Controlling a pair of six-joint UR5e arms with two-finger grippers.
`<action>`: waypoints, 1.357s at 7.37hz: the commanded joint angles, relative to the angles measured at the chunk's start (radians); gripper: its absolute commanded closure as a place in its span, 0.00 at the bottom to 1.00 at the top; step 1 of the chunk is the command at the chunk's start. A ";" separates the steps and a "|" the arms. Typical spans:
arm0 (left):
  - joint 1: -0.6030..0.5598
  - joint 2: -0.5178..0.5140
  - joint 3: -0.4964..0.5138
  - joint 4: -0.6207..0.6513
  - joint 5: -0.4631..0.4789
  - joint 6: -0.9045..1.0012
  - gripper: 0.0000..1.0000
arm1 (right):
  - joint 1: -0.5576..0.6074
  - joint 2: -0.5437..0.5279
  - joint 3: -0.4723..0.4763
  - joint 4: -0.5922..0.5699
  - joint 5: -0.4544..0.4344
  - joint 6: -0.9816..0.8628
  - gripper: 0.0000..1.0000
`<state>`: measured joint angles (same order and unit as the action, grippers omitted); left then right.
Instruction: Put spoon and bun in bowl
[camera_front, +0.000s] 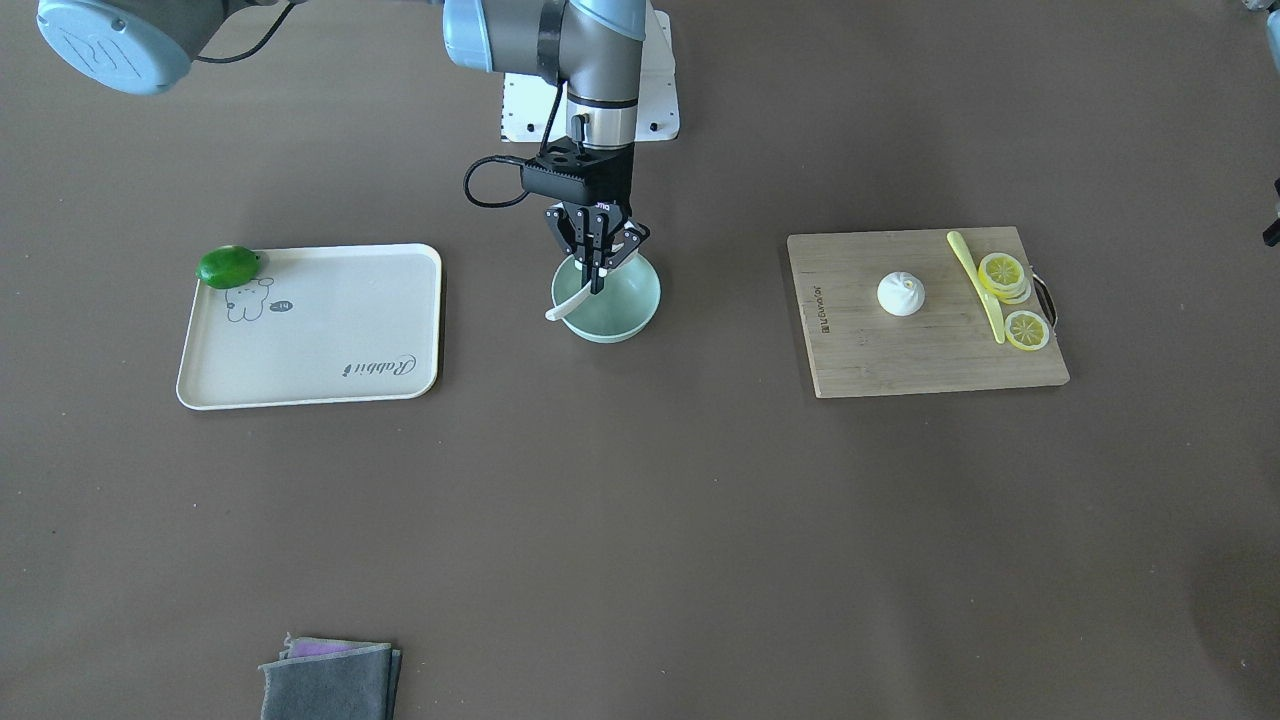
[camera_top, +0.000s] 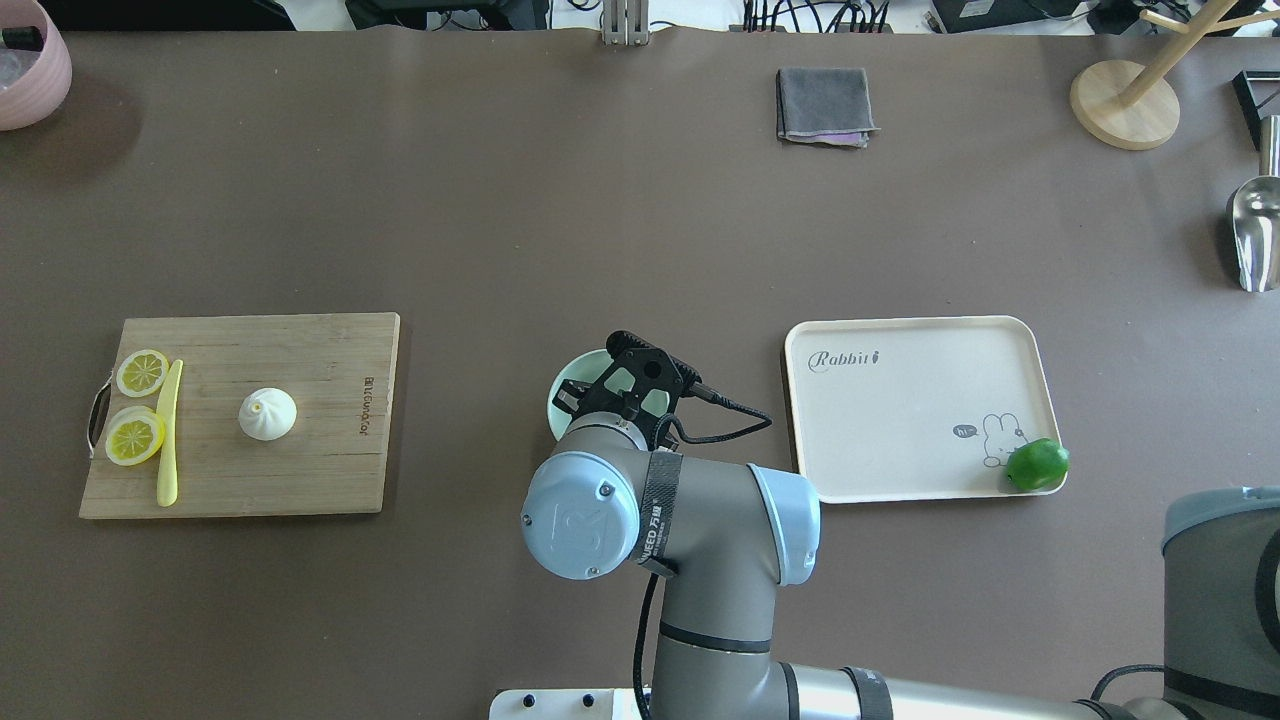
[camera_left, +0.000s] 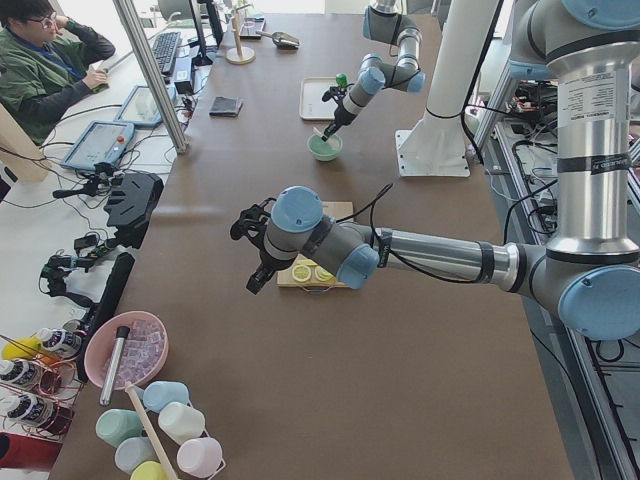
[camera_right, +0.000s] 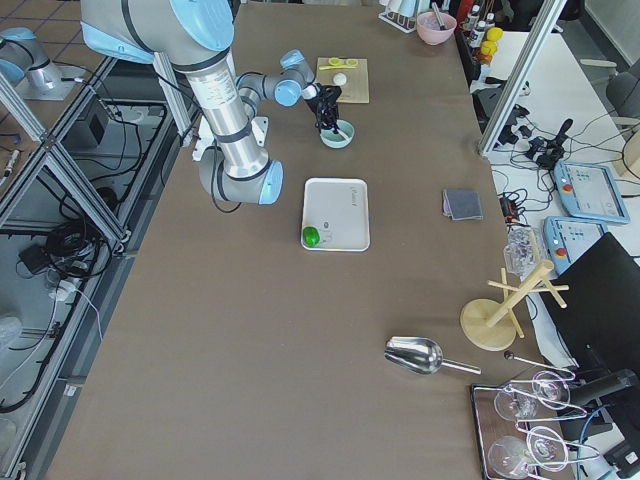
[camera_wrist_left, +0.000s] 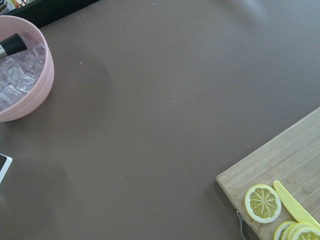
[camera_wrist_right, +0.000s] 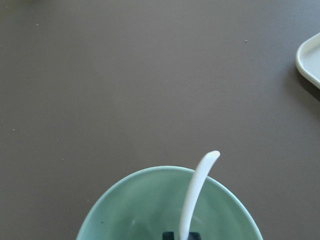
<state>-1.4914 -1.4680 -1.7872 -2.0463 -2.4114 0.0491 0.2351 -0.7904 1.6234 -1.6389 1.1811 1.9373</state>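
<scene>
My right gripper (camera_front: 597, 272) leans at a slant over the round pale mint-green bowl (camera_front: 632, 318) at mid-counter (camera_front: 640, 520), clamped on the small white ceramic soup spoon (camera_front: 562, 308). The spoon's lower end is inside the bowl and its handle slants out over the rim. The small white pleated steamed bun (camera_front: 901, 293) lies on the rectangular wooden cutting board (camera_front: 900, 365) to my left, well apart from the bowl. My left gripper (camera_left: 252, 255) hangs near that board; it is wide open.
</scene>
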 joint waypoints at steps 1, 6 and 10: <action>0.000 0.000 -0.001 0.000 0.000 0.000 0.01 | 0.000 0.002 0.006 -0.034 -0.020 0.000 0.01; 0.168 -0.011 -0.021 -0.170 0.017 -0.469 0.01 | 0.236 -0.131 0.247 -0.062 0.272 -0.417 0.00; 0.617 -0.037 -0.133 -0.184 0.373 -0.999 0.01 | 0.713 -0.361 0.329 -0.061 0.842 -1.182 0.00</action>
<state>-1.0310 -1.4853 -1.9023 -2.2288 -2.1730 -0.8130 0.8006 -1.0770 1.9472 -1.6998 1.8552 1.0126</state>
